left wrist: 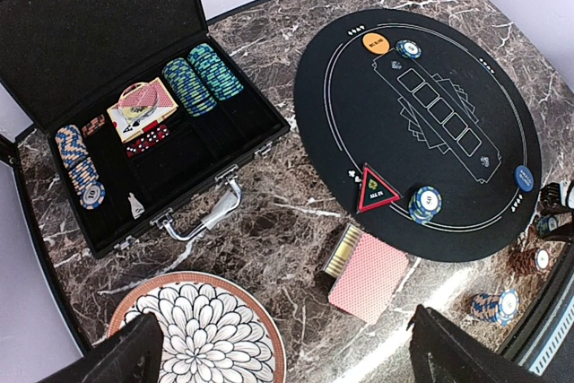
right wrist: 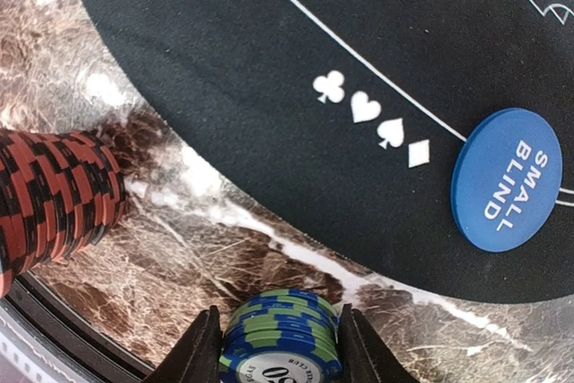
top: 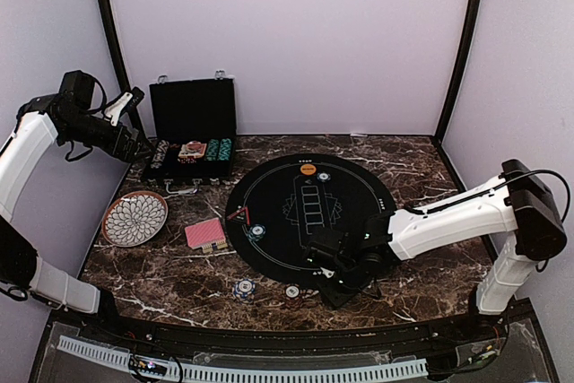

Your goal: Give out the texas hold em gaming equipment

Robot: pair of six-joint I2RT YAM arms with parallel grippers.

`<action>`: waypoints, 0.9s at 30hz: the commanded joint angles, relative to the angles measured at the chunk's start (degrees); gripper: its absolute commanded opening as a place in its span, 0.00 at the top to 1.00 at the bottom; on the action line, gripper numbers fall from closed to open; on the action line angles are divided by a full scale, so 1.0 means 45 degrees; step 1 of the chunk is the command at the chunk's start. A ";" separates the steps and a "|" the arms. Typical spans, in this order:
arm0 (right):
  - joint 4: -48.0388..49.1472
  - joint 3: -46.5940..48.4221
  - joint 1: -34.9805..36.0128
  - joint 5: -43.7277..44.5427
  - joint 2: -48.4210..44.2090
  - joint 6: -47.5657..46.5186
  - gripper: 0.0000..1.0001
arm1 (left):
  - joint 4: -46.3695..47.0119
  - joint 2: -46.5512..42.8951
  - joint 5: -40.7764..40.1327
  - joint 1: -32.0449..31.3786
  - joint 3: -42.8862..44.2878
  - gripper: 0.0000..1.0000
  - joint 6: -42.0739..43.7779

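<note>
Blue-green chip stack (right wrist: 280,334) at bottom centre, on bare worktop (right wrist: 224,221) just off black mat (right wrist: 269,42), flanked closely by right end effector (right wrist: 278,352); cannot tell if clamped yet. Squeeze squarely and low, keeping chips aligned. Left end effector (left wrist: 289,338) spread wide, empty.

We see a black hard case (top: 193,109) open at the far left of the marble table (top: 161,275), a petal-patterned white plate (top: 134,219) nearer, left of the round black mat (top: 359,195).
</note>
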 commanded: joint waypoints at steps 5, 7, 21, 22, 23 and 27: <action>-0.0139 0.0143 0.0125 0.0333 0.0085 -0.0061 0.60 | -0.0259 -0.0270 0.0185 -0.0060 0.0242 0.01 0.0105; -0.0126 0.0161 0.0128 0.0318 0.0049 -0.0053 0.61 | -0.0244 -0.0257 0.0167 -0.0062 0.0247 0.01 0.0091; -0.0184 0.0116 0.0141 0.0213 -0.0015 0.0020 0.51 | -0.0224 -0.0232 0.0138 -0.0061 0.0203 0.01 0.0066; -0.0189 0.0100 0.0128 0.0225 -0.0042 0.0023 0.51 | -0.0223 -0.0228 0.0126 -0.0052 0.0203 0.01 0.0086; -0.0190 0.0096 0.0141 0.0251 -0.0052 0.0033 0.52 | -0.0223 -0.0237 0.0127 -0.0050 0.0198 0.01 0.0091; -0.0208 0.0086 0.0135 0.0257 -0.0093 0.0047 0.56 | -0.0222 -0.0250 0.0109 -0.0070 0.0198 0.01 0.0086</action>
